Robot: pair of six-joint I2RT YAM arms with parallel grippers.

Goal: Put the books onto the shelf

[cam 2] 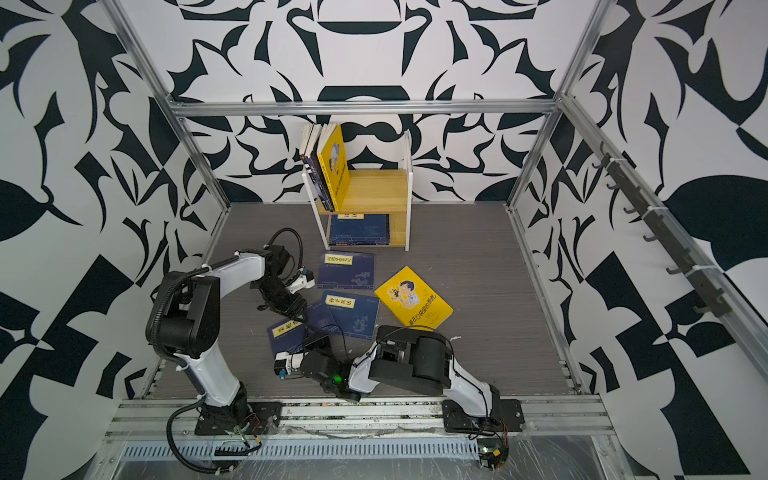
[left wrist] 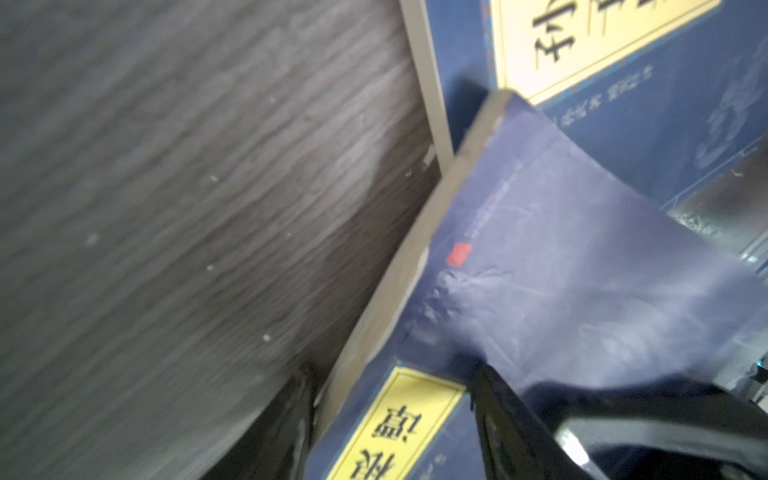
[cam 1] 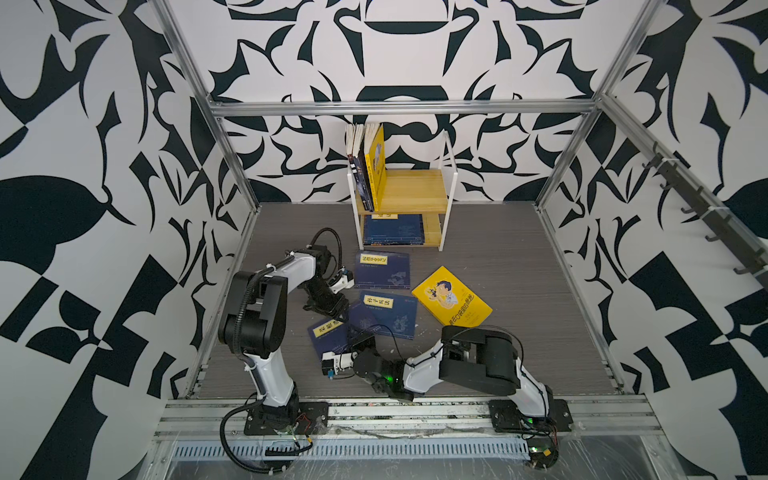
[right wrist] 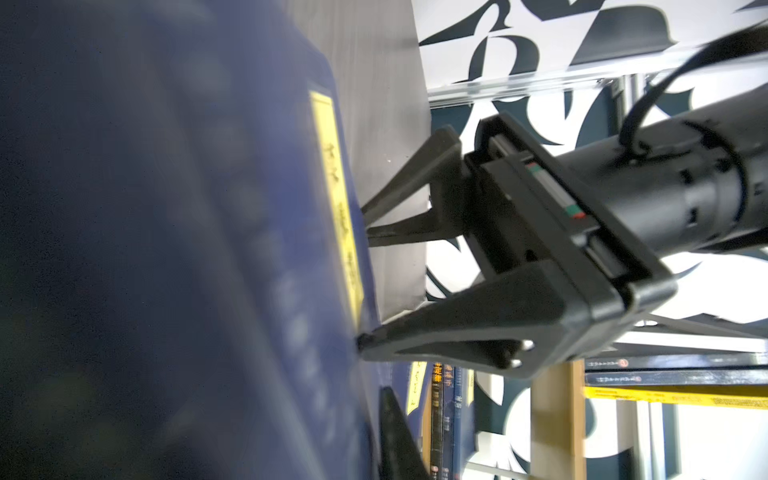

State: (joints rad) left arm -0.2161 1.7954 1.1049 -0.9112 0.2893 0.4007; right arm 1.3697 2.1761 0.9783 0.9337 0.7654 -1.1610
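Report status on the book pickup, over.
Right gripper shut on near navy book. Left gripper open, straddling its far edge. Book overlaps second navy book. Shelf top board mostly bare.

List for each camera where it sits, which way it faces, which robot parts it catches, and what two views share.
Both top views: high behind the robot's bases, looking down and forward over the left arm and right arm to the shelf.
Left wrist: on the left arm, looking down its own fingers at the tilted navy book and table.
Right wrist: on the right arm, looking across that book to the left gripper and shelf; one own finger shows.
Shared: both wrist views show that book.
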